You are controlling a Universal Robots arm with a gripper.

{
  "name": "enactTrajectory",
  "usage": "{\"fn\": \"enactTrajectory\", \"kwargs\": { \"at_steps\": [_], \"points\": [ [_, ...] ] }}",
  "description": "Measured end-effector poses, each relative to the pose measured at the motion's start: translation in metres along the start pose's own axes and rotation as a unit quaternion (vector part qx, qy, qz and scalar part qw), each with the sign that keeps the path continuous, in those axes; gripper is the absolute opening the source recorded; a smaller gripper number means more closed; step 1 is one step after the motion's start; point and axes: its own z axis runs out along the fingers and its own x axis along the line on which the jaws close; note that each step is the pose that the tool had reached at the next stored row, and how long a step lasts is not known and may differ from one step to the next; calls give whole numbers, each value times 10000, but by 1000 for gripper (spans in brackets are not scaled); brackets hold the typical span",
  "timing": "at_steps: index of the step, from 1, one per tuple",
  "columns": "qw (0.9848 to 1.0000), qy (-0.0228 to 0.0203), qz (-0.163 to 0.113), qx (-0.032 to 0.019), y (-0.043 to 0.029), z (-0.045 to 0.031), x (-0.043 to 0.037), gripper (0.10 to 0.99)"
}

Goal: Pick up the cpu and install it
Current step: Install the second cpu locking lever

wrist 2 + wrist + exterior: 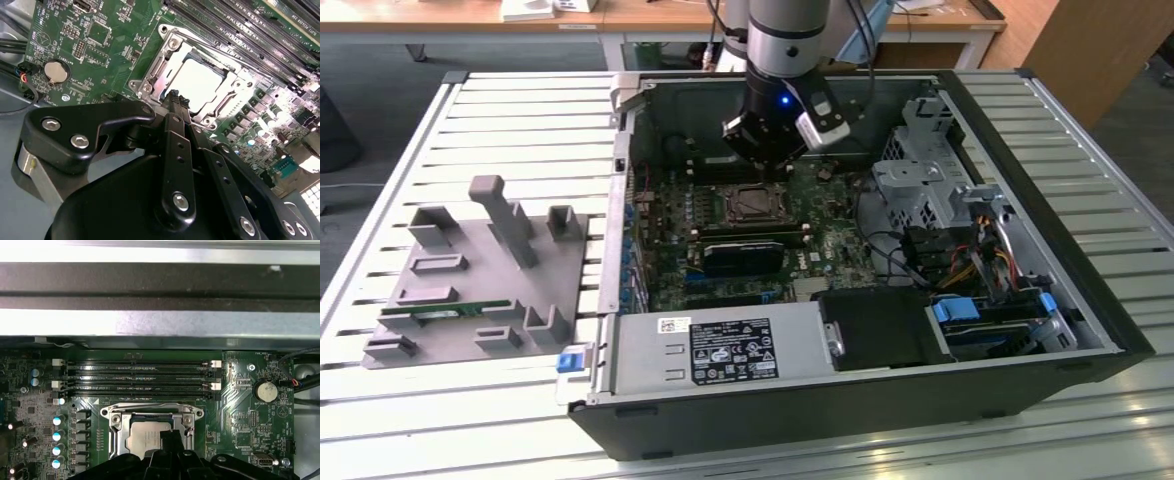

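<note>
Gripper (771,162) hangs inside the open computer case (1067,300), just above the motherboard (670,262) socket (197,80). Fingers pinched together, holding nothing. Cpu (200,82) sits flat in the socket frame, silver top showing in both wrist views (145,437). Grey fixture tray (467,280) lies beside the case.

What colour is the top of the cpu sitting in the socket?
Shiny silver, glaring almost white; the cpu shows best in the second wrist view.

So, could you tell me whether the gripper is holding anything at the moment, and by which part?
Nothing is held: the gripper fingertips are together just above the cpu, which sits in its socket.
</note>
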Motion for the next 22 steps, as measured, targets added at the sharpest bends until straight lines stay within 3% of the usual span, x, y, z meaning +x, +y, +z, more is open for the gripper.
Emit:
{"fn": "enactTrajectory", "kwargs": {
  "at_steps": [22],
  "points": [
    [10000, 0, 0, 0, -67, -2, -1, 106]
  ]
}}
